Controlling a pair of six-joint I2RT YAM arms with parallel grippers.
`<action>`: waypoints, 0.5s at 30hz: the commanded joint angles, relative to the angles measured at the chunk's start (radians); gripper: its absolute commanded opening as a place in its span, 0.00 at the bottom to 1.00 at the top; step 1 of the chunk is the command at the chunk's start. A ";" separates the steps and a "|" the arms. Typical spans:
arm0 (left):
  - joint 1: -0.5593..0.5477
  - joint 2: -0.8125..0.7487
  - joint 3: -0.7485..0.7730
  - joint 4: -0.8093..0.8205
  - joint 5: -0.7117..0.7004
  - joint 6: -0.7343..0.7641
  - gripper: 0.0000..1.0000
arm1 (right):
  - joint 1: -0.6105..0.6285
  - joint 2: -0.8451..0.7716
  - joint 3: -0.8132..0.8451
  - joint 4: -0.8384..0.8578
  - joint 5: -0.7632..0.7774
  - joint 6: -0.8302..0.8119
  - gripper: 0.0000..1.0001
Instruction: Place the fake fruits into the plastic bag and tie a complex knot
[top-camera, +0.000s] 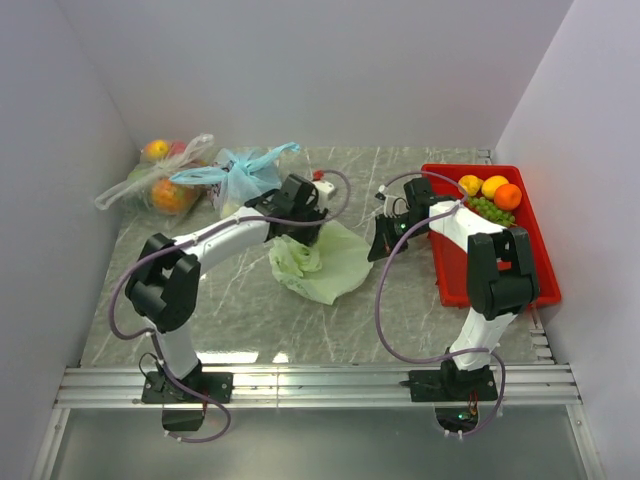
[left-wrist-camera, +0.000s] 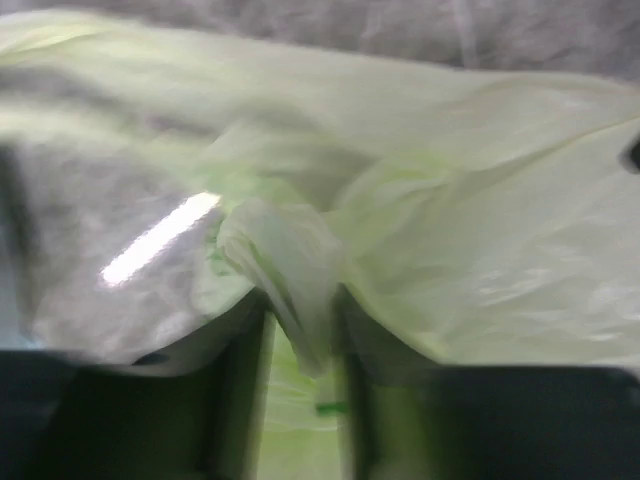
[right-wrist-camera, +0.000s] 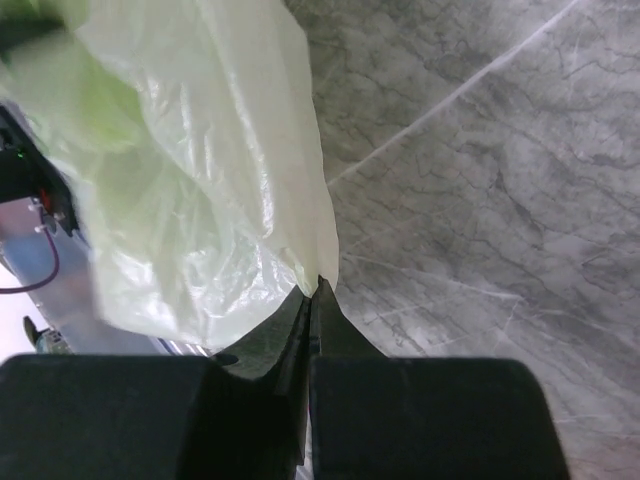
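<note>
The pale green plastic bag (top-camera: 325, 265) lies crumpled on the marble table at the centre. My left gripper (top-camera: 296, 226) sits on its upper left part. In the left wrist view (left-wrist-camera: 298, 312) its jaws stand narrow, with a bunched fold of the bag (left-wrist-camera: 285, 260) between them. My right gripper (top-camera: 381, 241) is at the bag's right edge. In the right wrist view (right-wrist-camera: 316, 290) its jaws are shut, pinching the bag's edge (right-wrist-camera: 200, 200). Two yellow-orange fruits (top-camera: 470, 184), an orange ball (top-camera: 508, 196) and a green grape bunch (top-camera: 491, 209) lie in the red tray.
The red tray (top-camera: 450, 272) stands at the right beside the right arm. A light blue knotted bag (top-camera: 245, 176) and a clear bag of wrapped fruits (top-camera: 162, 182) lie at the back left. White walls close in on three sides.
</note>
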 joint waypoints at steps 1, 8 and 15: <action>0.108 -0.100 0.000 -0.017 -0.015 -0.027 0.29 | -0.015 -0.044 0.023 -0.023 0.042 -0.048 0.00; 0.581 -0.346 -0.199 0.029 0.137 -0.097 0.00 | -0.097 -0.054 -0.020 -0.029 0.163 -0.140 0.00; 0.745 -0.318 -0.304 -0.060 0.203 -0.050 0.00 | -0.132 -0.025 0.023 0.014 0.291 -0.152 0.00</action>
